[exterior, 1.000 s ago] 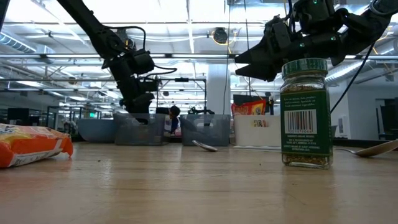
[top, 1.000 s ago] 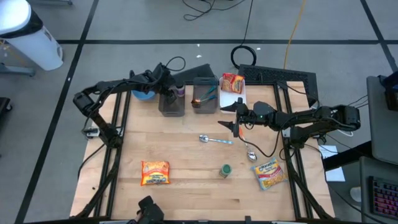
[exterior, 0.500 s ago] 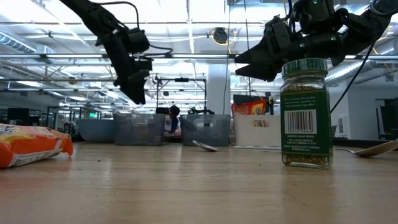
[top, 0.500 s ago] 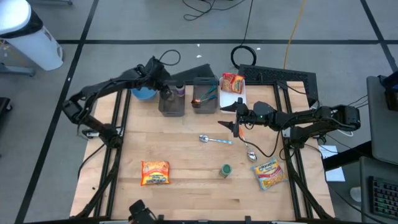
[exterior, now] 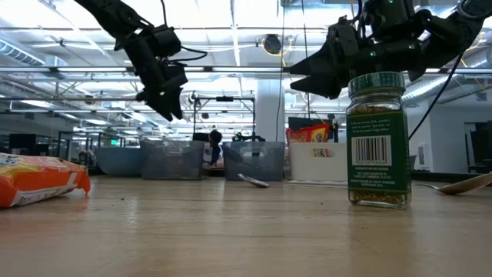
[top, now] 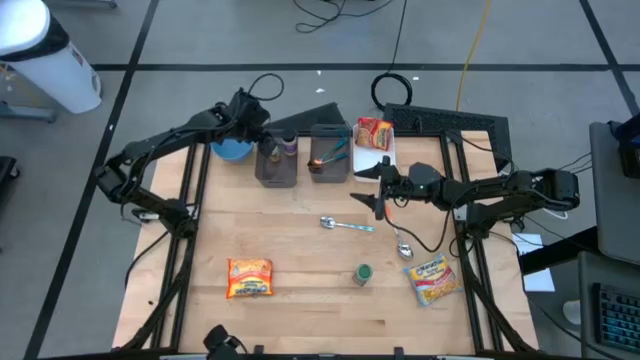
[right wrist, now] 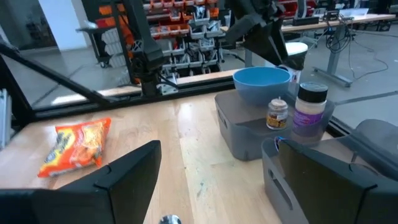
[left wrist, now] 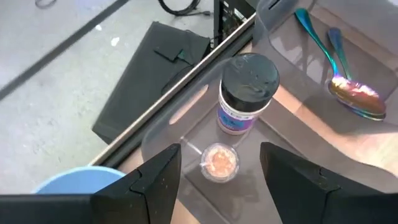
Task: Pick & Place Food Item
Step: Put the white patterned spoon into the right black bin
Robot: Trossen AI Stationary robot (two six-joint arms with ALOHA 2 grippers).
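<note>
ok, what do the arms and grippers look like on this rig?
Two matte black jointed arms, black cables looped along both. The left gripper and right gripper each have two broad, flat black fingers, wedge-shaped up close. No markings visible.

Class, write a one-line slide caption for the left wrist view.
Open left gripper hovering above a grey bin holding two small jars.

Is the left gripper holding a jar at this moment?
No, the left gripper is open and empty above the grey bin, where the dark-lidded jar and a small jar stand.
</note>
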